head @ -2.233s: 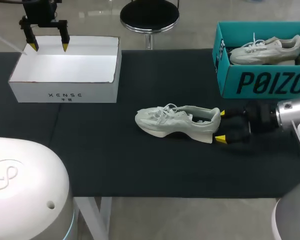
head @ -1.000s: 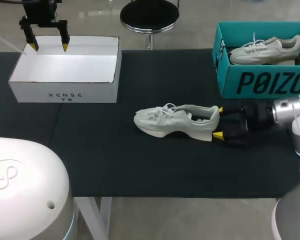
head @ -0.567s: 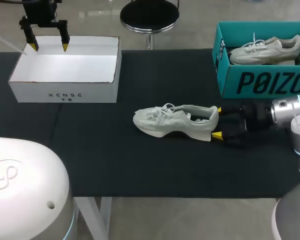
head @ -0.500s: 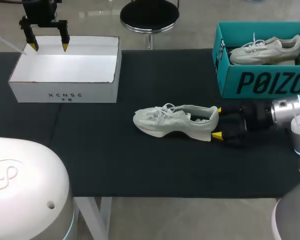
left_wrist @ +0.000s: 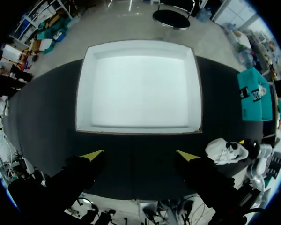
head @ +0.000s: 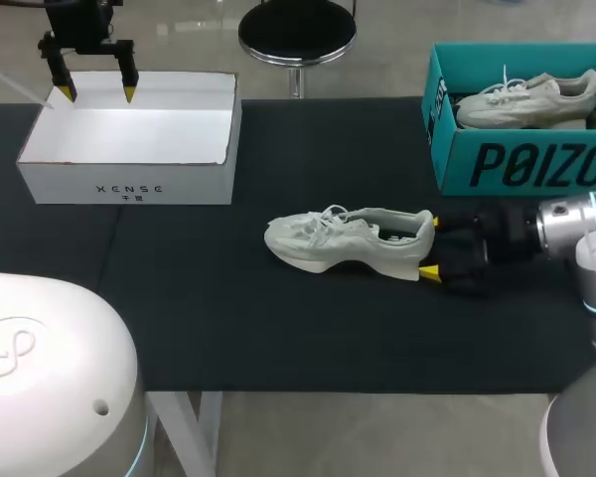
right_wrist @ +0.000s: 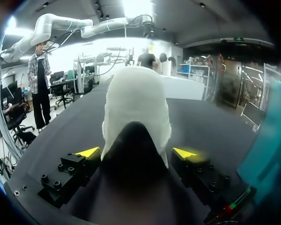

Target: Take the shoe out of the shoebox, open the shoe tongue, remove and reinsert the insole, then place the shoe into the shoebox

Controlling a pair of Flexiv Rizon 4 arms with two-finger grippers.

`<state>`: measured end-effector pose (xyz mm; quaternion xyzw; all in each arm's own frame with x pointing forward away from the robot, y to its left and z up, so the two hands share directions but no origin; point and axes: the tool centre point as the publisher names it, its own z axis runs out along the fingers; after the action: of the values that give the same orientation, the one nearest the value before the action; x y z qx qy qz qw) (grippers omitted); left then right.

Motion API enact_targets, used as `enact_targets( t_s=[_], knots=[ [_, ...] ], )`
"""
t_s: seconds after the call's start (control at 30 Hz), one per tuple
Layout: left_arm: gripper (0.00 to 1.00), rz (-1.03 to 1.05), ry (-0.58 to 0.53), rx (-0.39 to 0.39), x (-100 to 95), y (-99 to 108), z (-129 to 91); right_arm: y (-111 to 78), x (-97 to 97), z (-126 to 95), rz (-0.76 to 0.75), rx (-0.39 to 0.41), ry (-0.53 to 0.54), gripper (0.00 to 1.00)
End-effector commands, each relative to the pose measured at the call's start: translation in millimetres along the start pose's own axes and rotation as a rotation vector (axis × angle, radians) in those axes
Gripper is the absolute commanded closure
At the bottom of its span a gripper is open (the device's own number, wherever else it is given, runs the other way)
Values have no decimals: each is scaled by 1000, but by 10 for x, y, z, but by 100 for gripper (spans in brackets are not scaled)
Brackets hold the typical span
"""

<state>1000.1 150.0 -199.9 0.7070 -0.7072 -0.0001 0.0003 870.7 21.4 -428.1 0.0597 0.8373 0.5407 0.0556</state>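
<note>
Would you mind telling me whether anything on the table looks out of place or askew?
Nothing stands out. The shoe stands upright on its sole on the black mat, its heel between the open fingers of the right gripper, and the white box sits square below the left gripper.

chunky black left tool [head: 98,93] and right tool [head: 432,246] with yellow tips, silver right wrist [head: 561,227] with cyan ring, glossy white shells [head: 40,368], tiny screws [right_wrist: 44,178]

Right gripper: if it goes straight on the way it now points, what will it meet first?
The heel of the shoe, which lies directly ahead of the right gripper and very close to it. Whether they already touch, I cannot tell.
</note>
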Motion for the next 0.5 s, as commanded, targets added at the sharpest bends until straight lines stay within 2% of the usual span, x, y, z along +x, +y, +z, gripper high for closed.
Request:
enact_targets(
  t_s=[0.03,0.5],
  knots=[
    [0,0,0,0,0,1,1,1,-23,66,2,3,0,0],
    [0,0,0,0,0,1,1,-9,-72,148,3,-3,15,0]
  ],
)
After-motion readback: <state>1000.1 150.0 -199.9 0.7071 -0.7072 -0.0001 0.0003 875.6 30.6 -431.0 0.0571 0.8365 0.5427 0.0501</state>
